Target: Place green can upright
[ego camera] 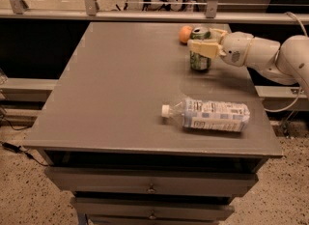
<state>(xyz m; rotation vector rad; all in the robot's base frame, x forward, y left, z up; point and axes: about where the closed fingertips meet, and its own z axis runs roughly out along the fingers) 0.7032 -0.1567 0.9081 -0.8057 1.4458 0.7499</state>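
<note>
The green can (199, 60) stands upright on the grey table (120, 84) at its far right, silver top up. My gripper (204, 42) reaches in from the right and is opening around the can's upper half. One pale finger (203, 49) crosses the can's front and the other shows behind it. The can's base looks to rest on the tabletop.
An orange fruit (185, 34) lies just behind and left of the can. A clear plastic bottle (212, 115) with a blue-white label lies on its side near the front right. A metal rail (145, 15) runs behind the table. Drawers (152, 188) sit below the front edge.
</note>
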